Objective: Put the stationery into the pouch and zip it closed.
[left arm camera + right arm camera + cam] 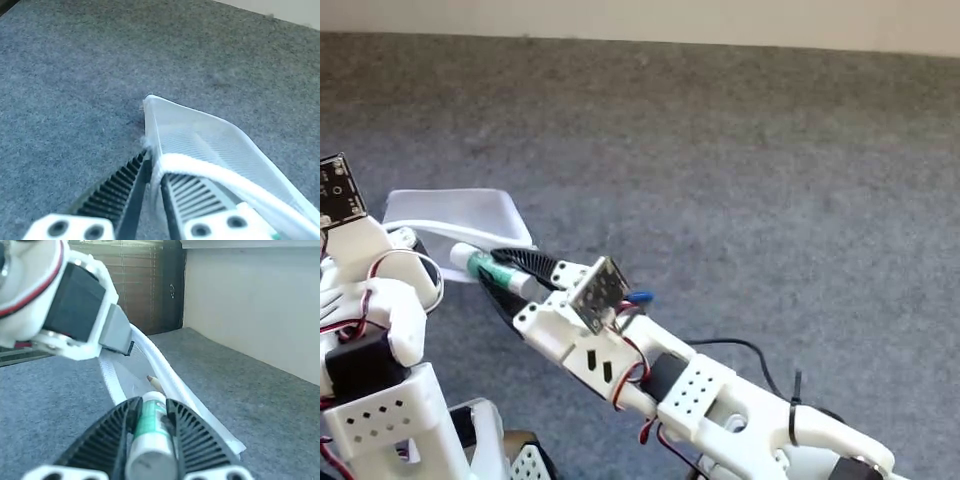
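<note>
Closest to the lens at the near left stands the left arm (380, 400), and its left gripper (151, 162) is pinched shut on the rim of the pouch (455, 212), a white mesh bag held up by its near edge at the left of the table (770, 150), with its far corner dipping toward the grey surface. Just right of that held edge, a pencil (153, 382) shows its sharpened tip at the pouch's mouth, apparently already inside, though how deep it sits is hidden. Next to the right comes the glue stick (480, 266), green and white, lying level with its capped end touching or just over the pouch's near edge. It is clamped between the black fingers of the right gripper (152, 407), whose arm stretches in from the near right. Under that arm's wrist a small blue bit (638, 297) peeks out; I cannot tell what it is. The step in hand looks like loading the glue stick, with the zip not yet drawn. The next move probably calls for sliding the stick on along its own length through the opening, beside the pencil, before the right fingers let go. Meanwhile the left pinch should hold the rim steady so the soft mesh does not fold over the mouth.
</note>
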You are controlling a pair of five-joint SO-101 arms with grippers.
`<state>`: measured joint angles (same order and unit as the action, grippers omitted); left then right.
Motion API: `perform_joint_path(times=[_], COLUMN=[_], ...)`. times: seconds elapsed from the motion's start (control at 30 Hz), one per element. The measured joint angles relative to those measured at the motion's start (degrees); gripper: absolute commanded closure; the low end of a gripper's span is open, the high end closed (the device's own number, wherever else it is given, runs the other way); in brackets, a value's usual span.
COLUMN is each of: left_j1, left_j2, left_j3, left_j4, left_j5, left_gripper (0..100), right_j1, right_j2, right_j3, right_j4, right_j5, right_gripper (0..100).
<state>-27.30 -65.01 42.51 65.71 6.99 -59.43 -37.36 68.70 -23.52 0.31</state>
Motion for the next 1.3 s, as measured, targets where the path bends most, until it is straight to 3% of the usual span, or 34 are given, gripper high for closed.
perform_joint_path(times=[0.17,0.4,1.3], left_j1=[0.0,0.0,0.0], left_j2=[0.0,0.0,-0.1], left_j3=[0.0,0.0,1.7], left_j4=[0.0,0.0,-0.9], left_j5=[0.0,0.0,0.0], left_gripper=[99,99,99], right_j1=[0.0,-0.1,-1.1], right_j2=[0.1,0.1,-2.0], right_j3=[-6.3,-12.3,-12.7], right_j4=[9.7,14.2,15.3], right_j5=[-7.0,-8.1,-8.1], right_gripper=[98.2,80.1,80.0])
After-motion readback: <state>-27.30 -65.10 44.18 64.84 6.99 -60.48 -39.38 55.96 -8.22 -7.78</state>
